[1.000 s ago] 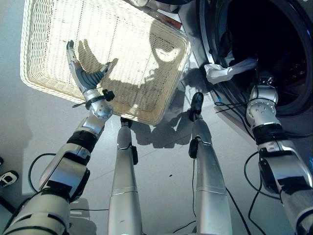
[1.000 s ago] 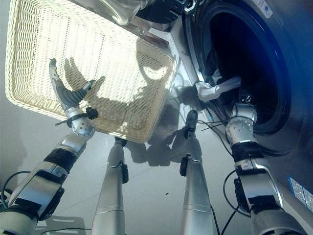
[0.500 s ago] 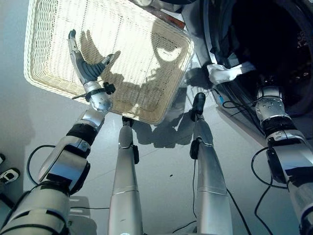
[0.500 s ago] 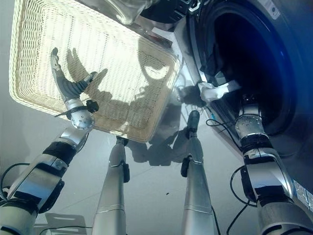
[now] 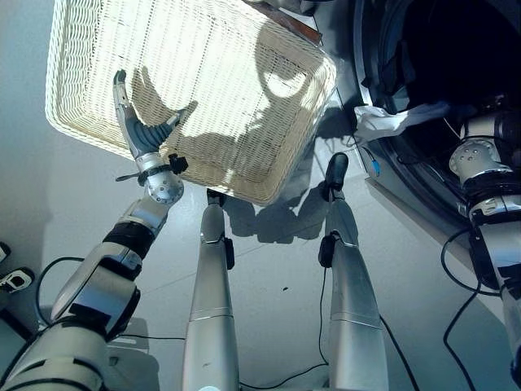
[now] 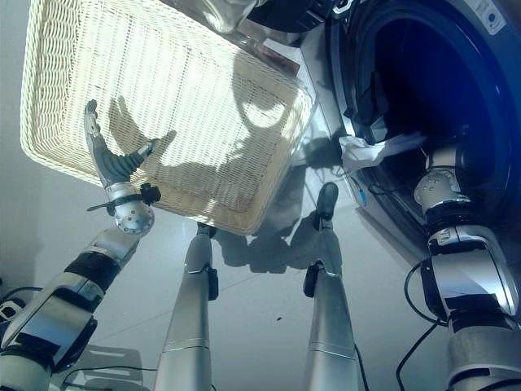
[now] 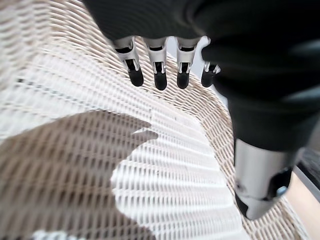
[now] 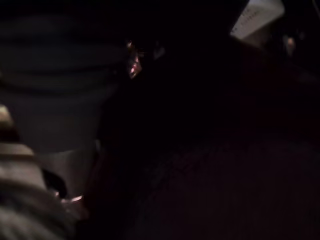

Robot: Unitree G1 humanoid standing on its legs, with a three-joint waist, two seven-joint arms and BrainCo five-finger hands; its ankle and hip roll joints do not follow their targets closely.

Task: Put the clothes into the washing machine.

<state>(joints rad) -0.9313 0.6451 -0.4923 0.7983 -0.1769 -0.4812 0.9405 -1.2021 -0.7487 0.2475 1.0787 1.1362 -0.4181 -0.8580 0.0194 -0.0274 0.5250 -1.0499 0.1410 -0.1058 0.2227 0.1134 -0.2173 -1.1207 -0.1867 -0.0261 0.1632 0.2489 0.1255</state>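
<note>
The washing machine (image 6: 488, 32) stands at the right with its round door opening dark. A white cloth (image 5: 391, 118) hangs over the opening's lower left rim, and a dark garment (image 5: 391, 69) droops just above it. My right arm reaches into the drum to the right of the white cloth. My right hand (image 8: 55, 100) is lost in the dark there. My left hand (image 5: 134, 114) is open, fingers straight, held over the near edge of the wicker basket (image 5: 89, 138); nothing lies between its fingers (image 7: 159, 75).
The white wicker basket sits on the grey floor at the left, its woven bottom (image 7: 165, 165) bare. A small white and black object (image 5: 10, 279) lies at the floor's left edge. Open floor lies between the basket and the machine.
My right arm has shifted to the right, away from the white cloth and further across the drum opening. The left hand keeps its place over the basket. The camera has moved a little.
</note>
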